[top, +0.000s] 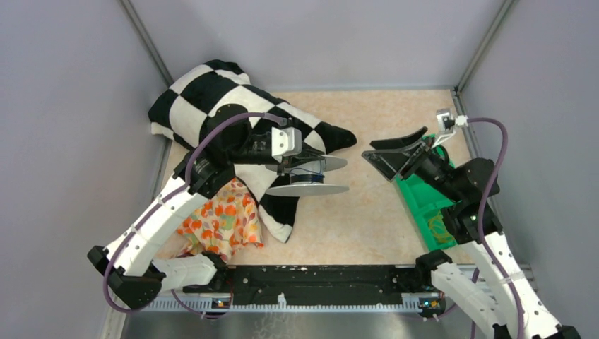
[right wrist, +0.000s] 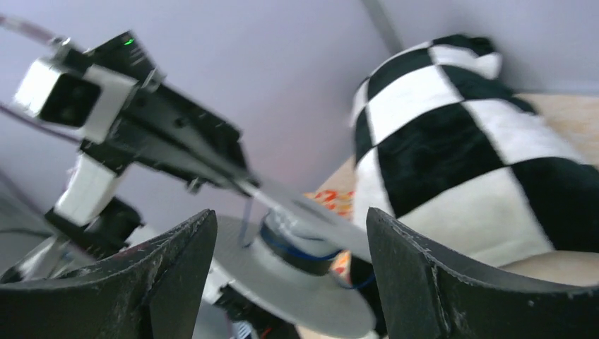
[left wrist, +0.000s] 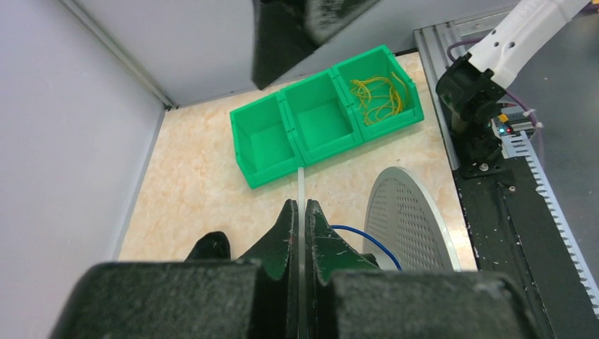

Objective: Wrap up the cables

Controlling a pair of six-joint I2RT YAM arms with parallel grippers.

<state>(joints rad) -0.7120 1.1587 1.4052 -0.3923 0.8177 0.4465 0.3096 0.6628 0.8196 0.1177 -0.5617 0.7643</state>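
a: overhead view. the left arm reaches across the checkered cloth (top: 212, 99), and the left gripper (top: 291, 168) meets a grey spool (top: 311, 189) above the tabletop (top: 367, 219). the grip itself is not resolvable from here.
b: the left wrist view settles that. its fingers are pressed together on the thin edge of one flange, and the other flange stands just beside them. the cables (left wrist: 367, 236) show only as a short blue arc between the flanges, the rest cut off.
a: the right wrist view adds the hub, with the dark wire wound round it. that view is blurred.
b: right gripper (top: 385, 152)?
a: spread wide, holding nothing, facing the spool and apart from it. green bins (left wrist: 272, 173) lie beneath that arm, with rubber bands (left wrist: 378, 95) in the end compartment.
b: does the spool touch the tabletop?
a: no, it is held clear of it.
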